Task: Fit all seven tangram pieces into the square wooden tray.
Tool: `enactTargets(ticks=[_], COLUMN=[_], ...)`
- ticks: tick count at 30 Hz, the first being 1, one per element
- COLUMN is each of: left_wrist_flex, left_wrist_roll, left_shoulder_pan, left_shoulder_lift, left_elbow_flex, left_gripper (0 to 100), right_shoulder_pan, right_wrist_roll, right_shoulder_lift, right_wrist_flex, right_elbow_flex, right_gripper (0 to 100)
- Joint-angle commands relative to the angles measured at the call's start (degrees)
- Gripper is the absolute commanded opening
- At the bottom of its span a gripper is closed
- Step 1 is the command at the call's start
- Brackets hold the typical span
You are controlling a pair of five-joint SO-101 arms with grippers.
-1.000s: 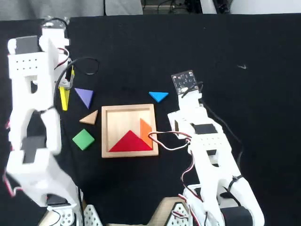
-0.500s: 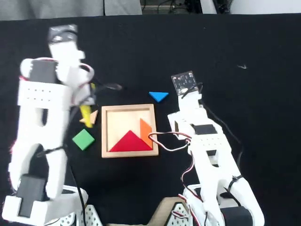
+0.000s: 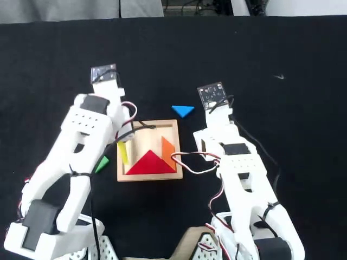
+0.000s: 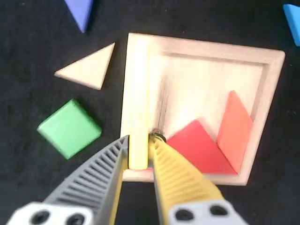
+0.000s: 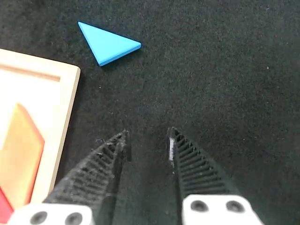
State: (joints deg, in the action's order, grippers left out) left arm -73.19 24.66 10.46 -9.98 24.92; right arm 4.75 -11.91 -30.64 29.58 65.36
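since the left gripper point(image 4: 139, 140) pinches the yellow piece point(image 4: 138, 93) by one end, the rest of the strip juts out ahead of the fingers, where its line can be matched to the wood below. it runs along the rim of the square wooden tray point(image 4: 206, 50) on the side facing the green square point(image 4: 69, 127), over the rim rather than inside it; whether it touches the wood cannot be told. my judgement is that it needs to shift inward before it can drop flat.

inside the tray, the red triangle point(image 4: 194, 150) sits against one wall and the orange parallelogram point(image 4: 234, 129) lies beside it along the adjoining wall, the two touching. most of the floor is bare.

outside it, the tan triangle point(image 4: 86, 70) and green square lie just beside the tray, with the purple triangle point(image 4: 80, 9) farther off. the right gripper point(image 5: 146, 140) hangs spread and holding nothing over black cloth beyond the tray's opposite side, near the blue triangle point(image 5: 108, 43), likely parked clear.
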Motion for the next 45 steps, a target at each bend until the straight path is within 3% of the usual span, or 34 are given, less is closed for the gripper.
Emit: enactTargets(ticks=[1, 9, 36, 42, 45], left_wrist_flex=[6.95, 8.00, 9.67, 4.57, 4.57], left_wrist_roll=[0.09, -3.60, -4.84, -2.81, -1.93], left_shoulder_pan=[1.01, 0.92, 1.10, 0.66, 0.48], left_shoulder_lift=[-2.20, -2.11, -2.11, -2.46, -2.29], left_elbow_flex=[3.47, 4.88, 9.36, 7.87, 6.90], left_gripper=[3, 3, 3, 19, 21], right_shoulder_pan=[0.70, 0.70, 0.70, 0.70, 0.70], right_wrist_roll=[-0.53, -0.53, -0.53, -0.53, -0.53], right_shoulder_lift=[0.22, 0.22, 0.22, 0.22, 0.22], right_wrist_flex=[-1.14, -1.14, -1.14, -1.14, -1.14], right_elbow_flex=[-0.48, -0.48, -0.40, -0.40, -0.40], right_gripper=[13.8, 13.8, 13.8, 13.8, 13.8])
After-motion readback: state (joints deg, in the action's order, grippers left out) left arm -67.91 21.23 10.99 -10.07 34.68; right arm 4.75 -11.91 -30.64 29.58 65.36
